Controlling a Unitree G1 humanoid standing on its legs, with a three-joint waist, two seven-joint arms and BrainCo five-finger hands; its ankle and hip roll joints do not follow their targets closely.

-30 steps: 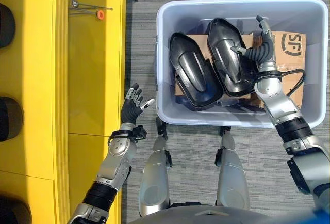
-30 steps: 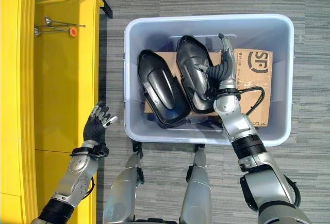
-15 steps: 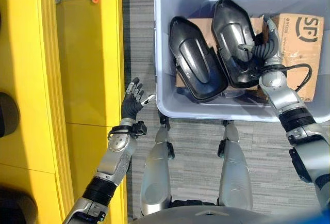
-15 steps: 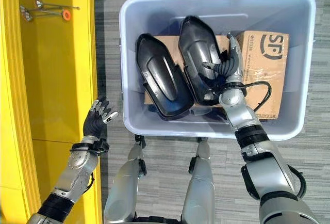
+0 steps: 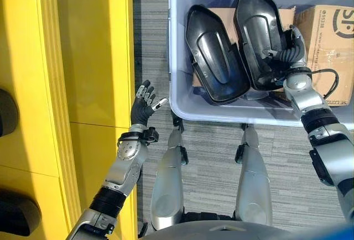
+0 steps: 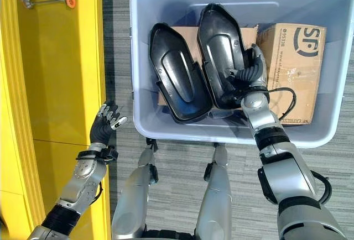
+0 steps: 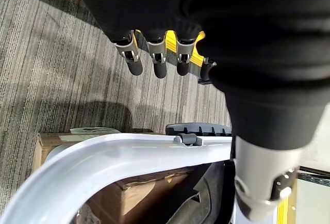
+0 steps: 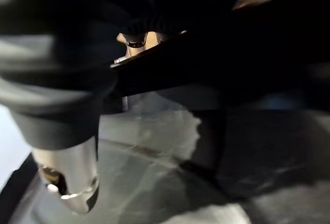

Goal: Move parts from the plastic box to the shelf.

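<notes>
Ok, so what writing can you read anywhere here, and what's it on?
Cardboard box: a big black SF logo, plus small print along its edge, including 95338.
Black parts, plastic box, yellow shelf: no text visible.

black parts 2 | cardboard boxes 2 | plastic box 1

grey striped carpet floor, yellow unit alongside
</notes>
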